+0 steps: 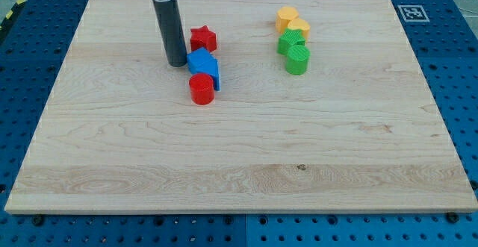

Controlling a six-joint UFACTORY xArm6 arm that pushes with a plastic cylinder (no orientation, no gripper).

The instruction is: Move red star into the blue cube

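Note:
The red star (202, 39) lies on the wooden board (239, 150) near the view's top, left of centre. Just below it sit two blue blocks close together, a blue cube (199, 60) and another blue block (210, 73) touching it. A red cylinder (201, 89) stands right below them. My tip (177, 63) rests on the board just left of the blue cube and below-left of the red star, apart from the star.
A yellow block (286, 16) and a yellow heart-like block (298, 29) sit at the view's top right of centre, with a green block (287, 44) and a green cylinder (297, 59) below them. Blue pegboard surrounds the board.

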